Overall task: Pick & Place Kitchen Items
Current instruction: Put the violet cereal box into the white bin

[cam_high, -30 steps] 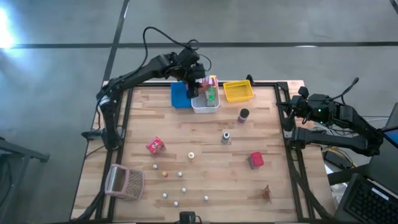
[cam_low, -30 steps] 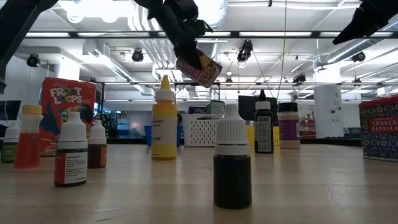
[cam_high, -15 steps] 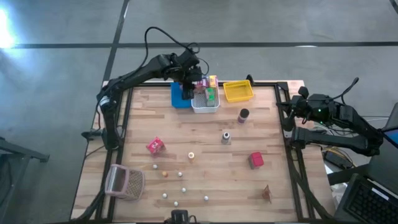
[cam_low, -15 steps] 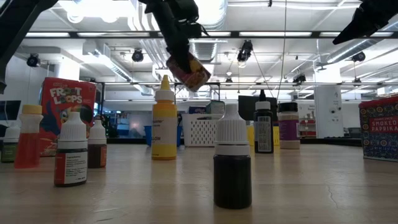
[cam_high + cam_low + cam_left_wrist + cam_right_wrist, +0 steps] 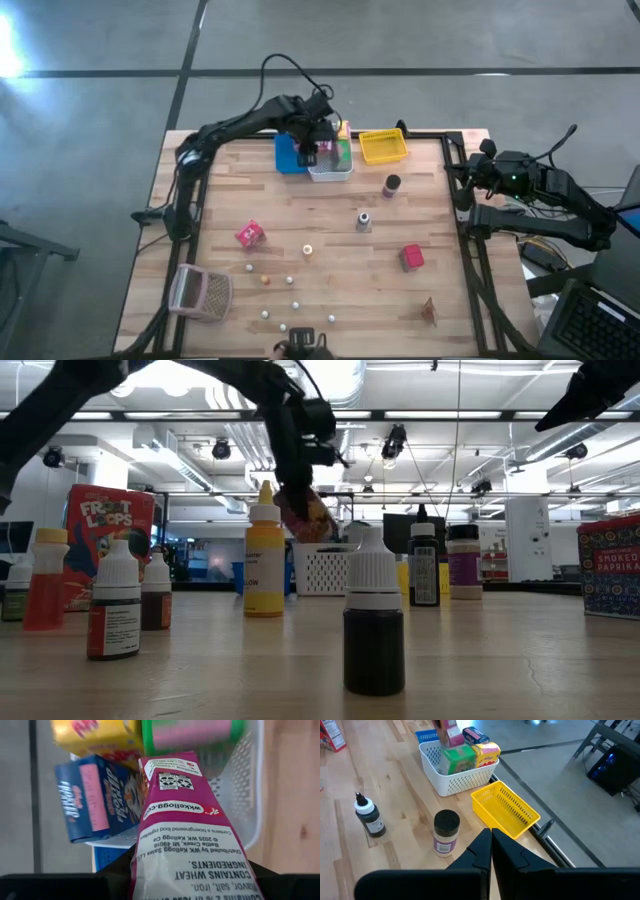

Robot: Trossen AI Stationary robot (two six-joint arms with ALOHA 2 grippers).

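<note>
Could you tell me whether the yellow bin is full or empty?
Empty: the right wrist view shows the yellow bin with only bare mesh inside.

A pink cereal box point(image 5: 190, 835), label upside down, hangs tilted over boxed groceries near the frame's top centre: a blue box point(image 5: 95, 795), a yellow box point(image 5: 95, 737), a green box point(image 5: 459, 759). Mid-frame stand a dark-lidded jar point(image 5: 391, 185) and a dropper bottle point(image 5: 363, 220); below, red boxes point(image 5: 249, 234) and small balls point(image 5: 266, 314).

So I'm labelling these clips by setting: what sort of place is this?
Probably a robotics lab or workshop: a framed wooden table, open industrial ceiling with ducts and strip lights, and a bare concrete floor.
</note>
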